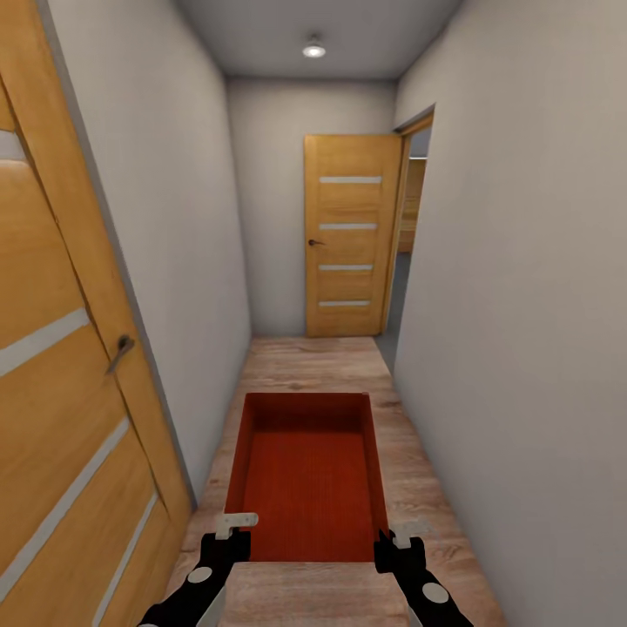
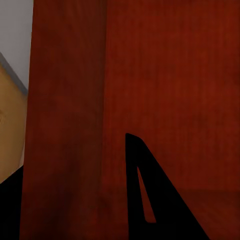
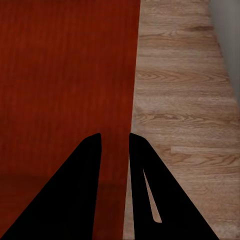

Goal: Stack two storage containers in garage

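One orange-red storage container, open-topped and empty, hangs in front of me above the light wood plank floor of a narrow corridor. My left gripper is shut on its left wall near the near corner. In the left wrist view that red wall runs between the two dark fingers. My right gripper is shut on the right wall. The right wrist view shows the thin wall edge pinched between that gripper's fingertips, with plank floor beside it.
White walls close in on both sides. A wooden door with a lever handle stands close on my left. At the corridor's end another wooden door stands open beside a doorway on the right, where a darker grey floor shows.
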Robot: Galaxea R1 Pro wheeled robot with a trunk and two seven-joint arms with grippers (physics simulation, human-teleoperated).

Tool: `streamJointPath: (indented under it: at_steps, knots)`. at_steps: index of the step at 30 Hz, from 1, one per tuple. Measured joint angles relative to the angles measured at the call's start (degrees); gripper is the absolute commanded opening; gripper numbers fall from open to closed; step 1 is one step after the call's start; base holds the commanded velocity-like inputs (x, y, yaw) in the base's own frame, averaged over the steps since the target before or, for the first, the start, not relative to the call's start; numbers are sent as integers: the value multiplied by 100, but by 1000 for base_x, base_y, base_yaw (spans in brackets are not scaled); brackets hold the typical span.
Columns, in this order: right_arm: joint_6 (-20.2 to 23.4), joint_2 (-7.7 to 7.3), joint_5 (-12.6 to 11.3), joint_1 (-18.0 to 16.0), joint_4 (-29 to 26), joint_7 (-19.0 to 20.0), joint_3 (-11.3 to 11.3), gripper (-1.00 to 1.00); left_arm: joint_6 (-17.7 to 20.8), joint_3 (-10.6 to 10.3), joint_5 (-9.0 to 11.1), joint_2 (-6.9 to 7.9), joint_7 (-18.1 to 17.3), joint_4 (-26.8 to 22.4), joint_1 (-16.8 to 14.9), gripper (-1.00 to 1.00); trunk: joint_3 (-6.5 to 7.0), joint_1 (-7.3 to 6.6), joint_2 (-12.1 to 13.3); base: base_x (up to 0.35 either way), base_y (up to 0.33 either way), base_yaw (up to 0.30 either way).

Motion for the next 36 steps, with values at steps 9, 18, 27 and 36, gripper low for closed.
streamJointPath:
  at_steps: [9, 18, 27, 36]
  knots:
    - [5, 0, 3, 0, -5, 0, 0, -100, 0, 4, -2, 0, -2, 0, 0, -100, 0, 0, 0, 332, 4, 0]
    - [0, 0, 0, 0, -4, -3, 4, -100, -3, 1, 1, 1, -3, -1, 0, -100, 0, 0, 0, 333, 0, 0]
    - [1, 1, 0, 0, -2, -1, 1, -100, -1, 1, 0, 1, -2, 0, 0, -100, 0, 0, 0, 333, 0, 0]
    - [5, 0, 2, 0, -5, 0, 0, -100, 0, 1, 3, 1, -2, 0, 0, -100, 0, 0, 0, 333, 0, 0]
